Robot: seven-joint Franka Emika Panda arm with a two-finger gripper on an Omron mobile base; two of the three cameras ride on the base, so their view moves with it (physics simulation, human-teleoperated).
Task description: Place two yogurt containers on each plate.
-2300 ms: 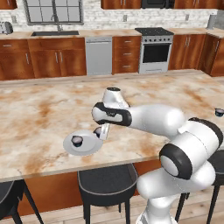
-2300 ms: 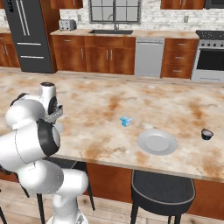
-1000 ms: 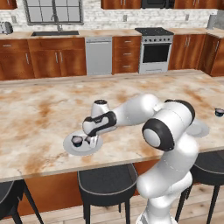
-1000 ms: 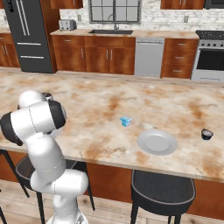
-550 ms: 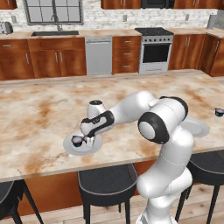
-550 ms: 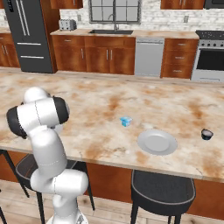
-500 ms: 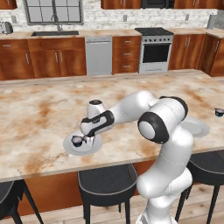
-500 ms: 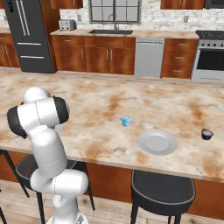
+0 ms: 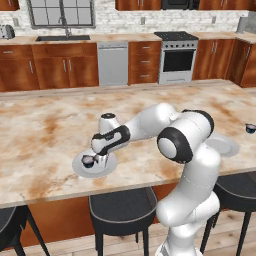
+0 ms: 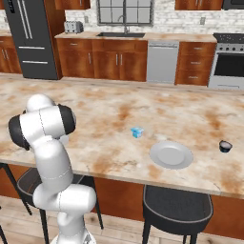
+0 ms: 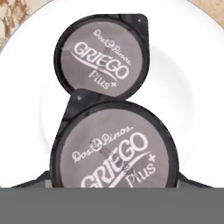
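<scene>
Claw (image 9: 98,161) hangs low over the left plate (image 9: 111,167), fingers either side of a dark yogurt cup (image 11: 114,146); whether they clamp it or stand just clear, I cannot tell.

Materials: marbled tan-and-cream counter (image 9: 45,125), smooth and glossy; both plates round, flat, pale, with shallow rims. Dark cups are round with one squared tab corner and matte grey foil lids printed in white.

Counts:
- plates: two. Second plate (image 10: 171,155) is bare.
- dark cups: three. Two on the left plate, touching each other, the second (image 11: 103,53) beyond the first; the third (image 10: 225,146) on the counter, right of the bare plate.
- light blue boxy cup (image 10: 137,132): one, on the counter left of the bare plate.

Hand view resolves the lid lettering; right base view gives the blue cup.
</scene>
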